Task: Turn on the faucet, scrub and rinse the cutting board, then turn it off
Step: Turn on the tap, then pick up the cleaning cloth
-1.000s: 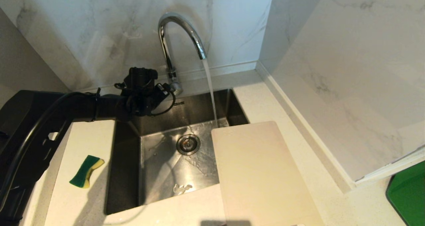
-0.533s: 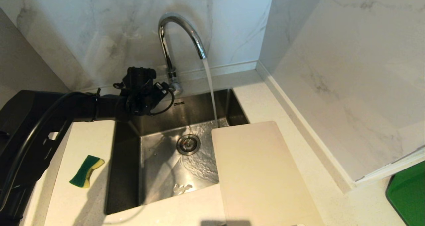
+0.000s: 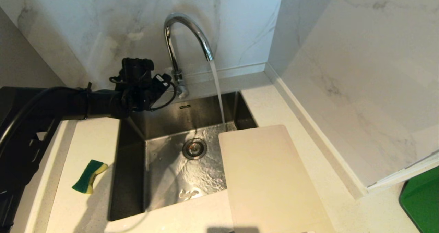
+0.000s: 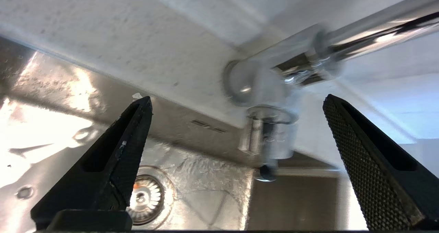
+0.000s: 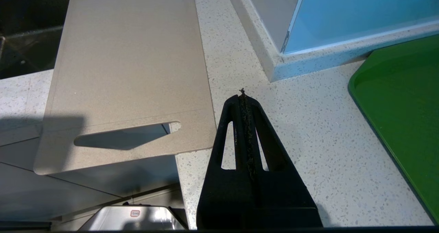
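Sink wet | faucet running | left gripper agape (seemingly clear of lever)

**Surface: pale speckled stone, with inset steel sink**

The surface wraps the sink on its left, near and right sides. Items lying on it: 1 cutting board, flat on the right side, its left edge overhanging the sink; 1 green-and-yellow sponge on the left strip, beside the sink rim; 1 green tray, at the far right edge, only partly in view.
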Available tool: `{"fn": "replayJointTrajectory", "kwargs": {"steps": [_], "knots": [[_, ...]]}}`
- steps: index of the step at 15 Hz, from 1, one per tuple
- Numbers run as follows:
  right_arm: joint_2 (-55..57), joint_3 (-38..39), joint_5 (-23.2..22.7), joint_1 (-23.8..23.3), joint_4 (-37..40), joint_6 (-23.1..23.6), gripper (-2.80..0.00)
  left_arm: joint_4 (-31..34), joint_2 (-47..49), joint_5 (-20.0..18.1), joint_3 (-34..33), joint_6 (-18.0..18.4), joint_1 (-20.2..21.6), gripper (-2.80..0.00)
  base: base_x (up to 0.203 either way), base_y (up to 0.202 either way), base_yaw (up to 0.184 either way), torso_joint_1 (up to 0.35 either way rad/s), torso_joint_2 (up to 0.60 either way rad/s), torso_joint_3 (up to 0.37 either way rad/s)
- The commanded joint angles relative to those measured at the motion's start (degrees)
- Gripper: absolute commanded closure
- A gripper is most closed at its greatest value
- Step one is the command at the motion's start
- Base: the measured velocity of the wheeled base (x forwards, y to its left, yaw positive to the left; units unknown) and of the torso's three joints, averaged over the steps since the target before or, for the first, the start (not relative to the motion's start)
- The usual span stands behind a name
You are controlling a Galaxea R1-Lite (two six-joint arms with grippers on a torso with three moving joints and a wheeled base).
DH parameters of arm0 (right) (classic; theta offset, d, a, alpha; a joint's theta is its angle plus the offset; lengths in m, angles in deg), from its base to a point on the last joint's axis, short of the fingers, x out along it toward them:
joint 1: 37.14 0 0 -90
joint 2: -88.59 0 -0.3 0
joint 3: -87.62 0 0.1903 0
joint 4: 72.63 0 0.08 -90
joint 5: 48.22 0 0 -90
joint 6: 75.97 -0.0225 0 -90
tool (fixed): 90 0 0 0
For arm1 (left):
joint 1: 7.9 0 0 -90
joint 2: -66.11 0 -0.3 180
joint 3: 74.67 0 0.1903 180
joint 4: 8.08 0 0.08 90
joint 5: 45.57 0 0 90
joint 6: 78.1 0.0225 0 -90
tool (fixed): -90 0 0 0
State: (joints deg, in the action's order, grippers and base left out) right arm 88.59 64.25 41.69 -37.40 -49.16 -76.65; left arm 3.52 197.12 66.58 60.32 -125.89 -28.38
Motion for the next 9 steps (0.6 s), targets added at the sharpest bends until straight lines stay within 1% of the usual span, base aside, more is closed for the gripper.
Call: {"fn": "replayJointTrajectory", "kwargs": {"steps": [1,3,6,9], "knots": [[0.00,0.00,0.00,0.00,-0.01,-0.02,0.00,0.08,-2.62,-0.38,-0.01,-1.14,-0.32,-2.80,0.000,0.000,0.000,0.000,0.00,0.000],[0.00,0.00,0.00,0.00,-0.01,-0.02,0.00,1.36,-4.67,-1.33,-0.09,-1.57,-0.26,-2.80,0.000,0.000,0.000,0.000,0.00,0.000],[0.00,0.00,0.00,0.00,-0.01,-0.02,0.00,3.85,-7.77,-1.49,-0.49,-1.69,-0.13,-2.80,0.000,0.000,0.000,0.000,0.00,0.000],[0.00,0.00,0.00,0.00,-0.01,-0.02,0.00,4.84,-9.83,-1.80,-1.17,-1.54,1.06,-2.80,0.000,0.000,0.000,0.000,0.00,0.000]]}}
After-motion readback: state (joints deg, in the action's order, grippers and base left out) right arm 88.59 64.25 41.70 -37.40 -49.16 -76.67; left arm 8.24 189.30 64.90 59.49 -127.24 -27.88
